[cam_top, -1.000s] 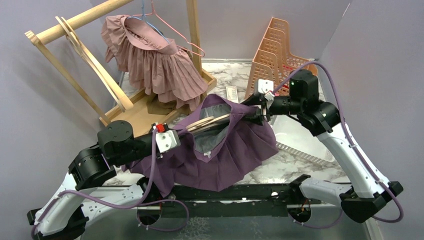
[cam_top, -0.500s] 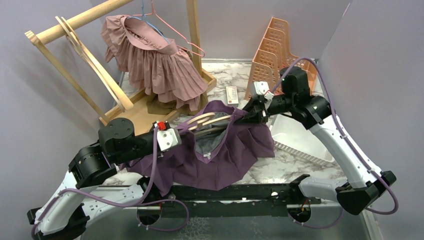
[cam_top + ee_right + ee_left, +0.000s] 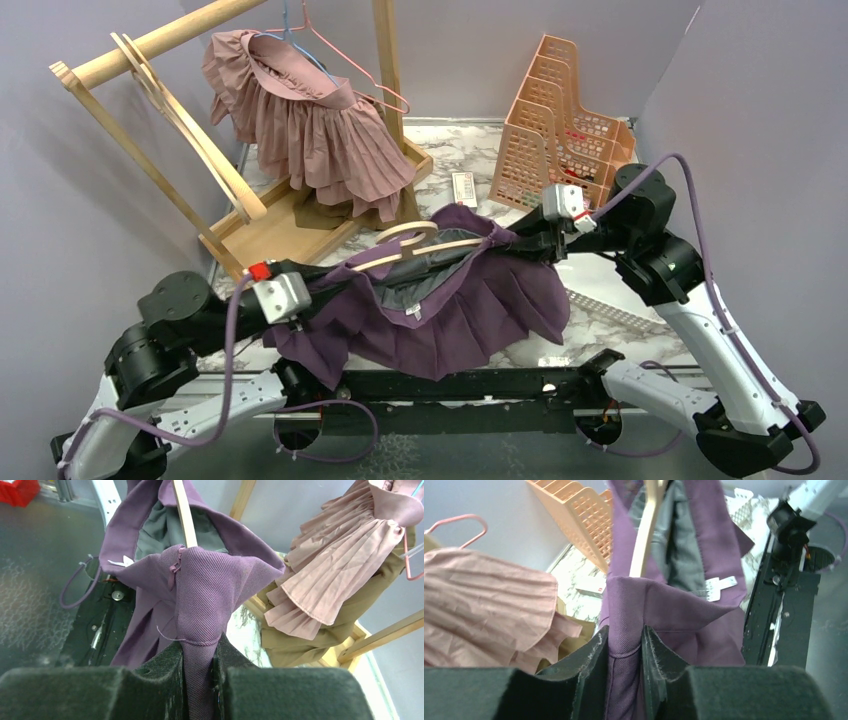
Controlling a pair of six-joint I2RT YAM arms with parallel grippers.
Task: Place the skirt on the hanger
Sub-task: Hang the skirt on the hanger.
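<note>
Waistband of purple pleated skirt [image 3: 450, 310] spans pale wooden hanger [image 3: 440, 246]; left fingers [image 3: 591, 665] and right fingers [image 3: 165, 675] pinch it; releasing probably remains.

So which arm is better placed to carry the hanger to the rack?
Left, probably: the rack stands on its side, and the left claw pinches the skirt nearer it than the right claw.

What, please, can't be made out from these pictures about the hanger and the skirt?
- Ends of the hanger, all views: covered by the skirt waistband.
- Hook of the hanger, both wrist views: cut off by the top edge.
- Small white object beside the orange organizer, top view: too small to identify.
</note>
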